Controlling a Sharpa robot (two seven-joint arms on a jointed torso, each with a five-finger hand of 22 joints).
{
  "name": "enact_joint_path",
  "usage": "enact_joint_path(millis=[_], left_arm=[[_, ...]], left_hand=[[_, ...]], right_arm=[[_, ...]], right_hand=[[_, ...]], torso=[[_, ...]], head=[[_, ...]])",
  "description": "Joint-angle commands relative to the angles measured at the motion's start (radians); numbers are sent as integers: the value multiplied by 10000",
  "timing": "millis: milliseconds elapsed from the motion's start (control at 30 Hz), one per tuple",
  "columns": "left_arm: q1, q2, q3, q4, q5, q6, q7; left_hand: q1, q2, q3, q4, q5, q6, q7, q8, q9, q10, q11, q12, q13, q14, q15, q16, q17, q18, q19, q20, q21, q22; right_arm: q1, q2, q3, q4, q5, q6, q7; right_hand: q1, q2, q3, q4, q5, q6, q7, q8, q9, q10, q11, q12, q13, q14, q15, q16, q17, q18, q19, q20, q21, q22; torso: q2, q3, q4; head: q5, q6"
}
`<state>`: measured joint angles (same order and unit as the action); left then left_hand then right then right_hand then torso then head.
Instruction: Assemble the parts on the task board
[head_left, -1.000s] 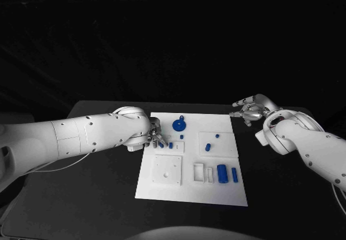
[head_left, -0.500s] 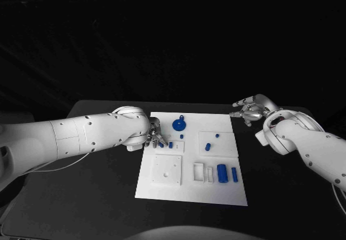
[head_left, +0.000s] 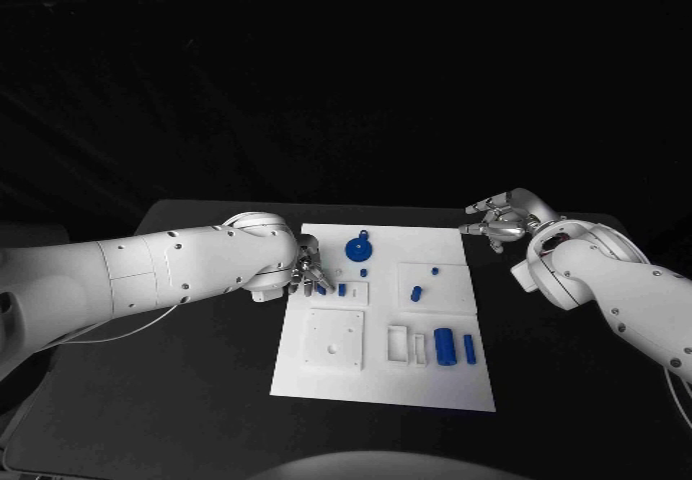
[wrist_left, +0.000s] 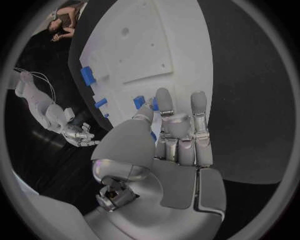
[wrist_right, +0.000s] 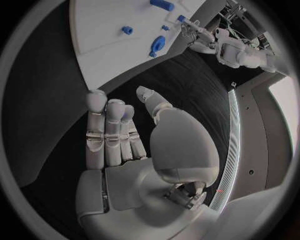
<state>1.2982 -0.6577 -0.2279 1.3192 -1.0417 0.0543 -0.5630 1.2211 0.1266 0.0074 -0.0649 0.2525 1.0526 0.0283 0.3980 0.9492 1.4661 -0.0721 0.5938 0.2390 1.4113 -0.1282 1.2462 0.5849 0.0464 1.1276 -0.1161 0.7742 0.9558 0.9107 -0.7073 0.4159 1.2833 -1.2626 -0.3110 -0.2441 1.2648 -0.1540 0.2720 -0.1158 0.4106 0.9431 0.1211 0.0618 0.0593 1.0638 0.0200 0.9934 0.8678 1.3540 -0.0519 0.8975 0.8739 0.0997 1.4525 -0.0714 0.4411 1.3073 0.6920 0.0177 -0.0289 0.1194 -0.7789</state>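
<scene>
Left hand (head_left: 306, 274), fingers bent, touches small blue plastic peg (head_left: 342, 290) on white task board (head_left: 378, 390); grip unclear. Peg prob. light, rigid, slippery: pinch its sides. Right hand (head_left: 498, 222) open, empty.

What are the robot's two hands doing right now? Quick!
Left hand: at a small blue piece on the white board; whether it holds it cannot be told.
Right hand: open, holding nothing, beside the board.

A black table (head_left: 173, 400) stands in a lit room with black curtains.
</scene>
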Motion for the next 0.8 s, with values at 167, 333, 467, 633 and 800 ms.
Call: enact_joint_path(millis=[167, 333, 467, 633, 800], left_arm=[[-189, -13, -139, -74, -177, 508, -346], [-189, 5, -140, -80, -188, 488, -346], [-189, 13, -140, -72, -191, 475, -345], [-189, 16, -141, -31, -343, 514, -334], [-189, 14, -141, 1, -427, 554, -333]], left_hand=[[29, 141, 255, -317, -47, 527, -586, 2, 12, 498, -45, 30, 10, 40, 27, -19, -27, 138, 6, 99, -45, 8], [32, 140, 241, -299, -115, 525, -583, -17, -10, 498, -43, 26, 10, 45, 29, -26, -27, 139, 9, 103, -50, 8], [39, 138, 221, -275, -196, 526, -581, -34, -35, 499, -41, 24, 12, 44, 30, -36, -40, 144, 11, 110, -53, 10], [69, 136, 174, -228, -410, 542, -578, -64, -89, 499, -37, 14, 12, 38, 35, -44, -51, 149, 6, 120, -62, 11], [85, 127, 113, -160, -461, 553, -577, -73, -118, 499, -35, 11, 16, 40, 34, -43, -46, 151, 9, 122, -71, 12]], right_arm=[[-10, -1, 4, 4, -42, 123, 62], [-12, 0, 4, 4, -42, 128, 65], [-14, 1, 4, 0, -41, 129, 66], [-18, 2, 4, -9, -36, 132, 70], [-23, 3, 4, -16, -27, 134, 72]], right_hand=[[-65, 67, -47, 31, 43, -38, 41, -28, 3, -67, -27, 23, -8, -94, 4, 16, -15, 166, 14, 22, -57, 439], [-65, 67, -47, 31, 43, -38, 41, -28, 3, -67, -27, 23, -8, -94, 4, 16, -15, 166, 14, 22, -57, 439], [-80, 63, -67, 53, 56, -38, 41, -27, 3, -64, -26, 25, -9, -93, 5, 15, -17, 166, 12, 23, -67, 437], [-93, 63, -81, 71, 64, -34, 41, -26, 4, -66, -26, 24, -9, -93, 5, 15, -17, 165, 15, 23, -62, 438], [-114, 71, -99, 104, 77, -30, 39, -26, 4, -66, -26, 25, -9, -94, 5, 14, -18, 165, 16, 22, -68, 437]], torso=[[-2, 6, -7], [5, 6, -8], [3, 5, -8], [3, 3, -5], [3, 3, -3]], head=[[13, 3], [7, -4], [10, -10], [7, -19], [8, -19]])
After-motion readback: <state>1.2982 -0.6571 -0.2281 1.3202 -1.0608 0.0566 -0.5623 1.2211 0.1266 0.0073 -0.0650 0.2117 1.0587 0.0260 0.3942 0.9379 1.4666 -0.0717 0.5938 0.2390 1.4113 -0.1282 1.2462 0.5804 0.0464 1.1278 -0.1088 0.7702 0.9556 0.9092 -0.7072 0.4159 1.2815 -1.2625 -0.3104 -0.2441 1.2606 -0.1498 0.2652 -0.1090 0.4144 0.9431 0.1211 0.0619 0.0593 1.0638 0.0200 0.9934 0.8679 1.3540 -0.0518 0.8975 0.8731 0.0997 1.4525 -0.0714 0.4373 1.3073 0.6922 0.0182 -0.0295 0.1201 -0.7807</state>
